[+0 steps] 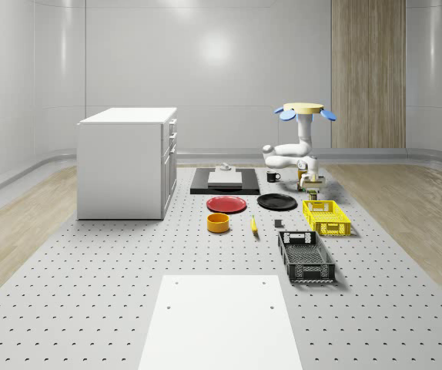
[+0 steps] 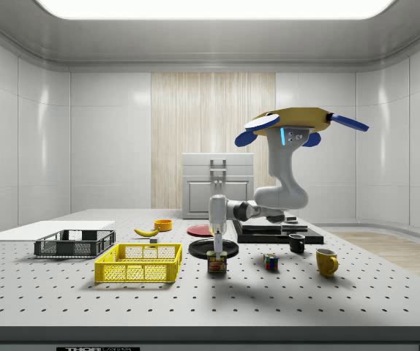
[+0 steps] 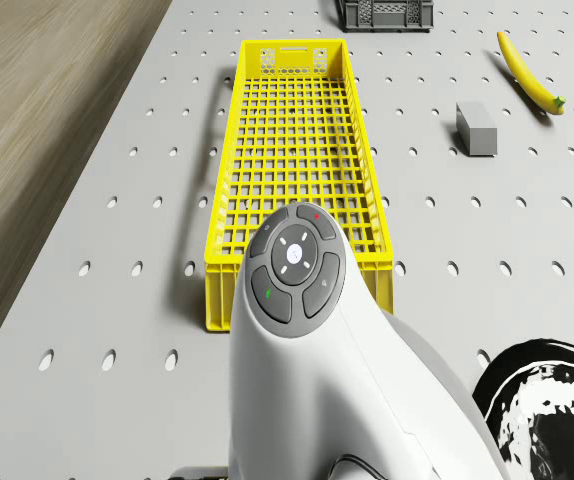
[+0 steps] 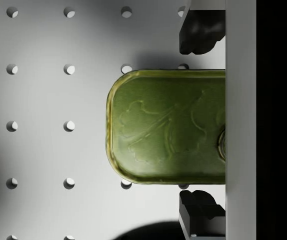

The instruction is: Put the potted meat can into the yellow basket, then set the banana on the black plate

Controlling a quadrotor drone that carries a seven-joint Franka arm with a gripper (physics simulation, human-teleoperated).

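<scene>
The potted meat can (image 4: 166, 127), with its green lid, stands on the perforated table just beyond the far end of the yellow basket (image 1: 326, 216) (image 2: 138, 263) (image 3: 297, 150). The drone (image 1: 306, 112) (image 2: 298, 124) hovers behind that spot. Its arm bends down and forward, so my gripper (image 4: 202, 121) (image 2: 217, 254) straddles the can (image 2: 217, 265) (image 1: 311, 185). It is open, with a small gap between each finger and the can's sides. The banana (image 1: 253, 224) (image 2: 146, 232) (image 3: 529, 75) lies on the table in front of the black plate (image 1: 276, 202) (image 2: 214, 248) (image 3: 547, 400).
A black crate (image 1: 306, 256) sits in front of the basket. A red plate (image 1: 226, 204), an orange bowl (image 1: 218, 223) and a grey block (image 3: 476, 128) lie nearby. A white cabinet (image 1: 127, 162) stands at the whole-scene view's left. A black mug (image 2: 296, 243), a yellow mug (image 2: 326, 261) and a cube (image 2: 271, 262) stand near the can.
</scene>
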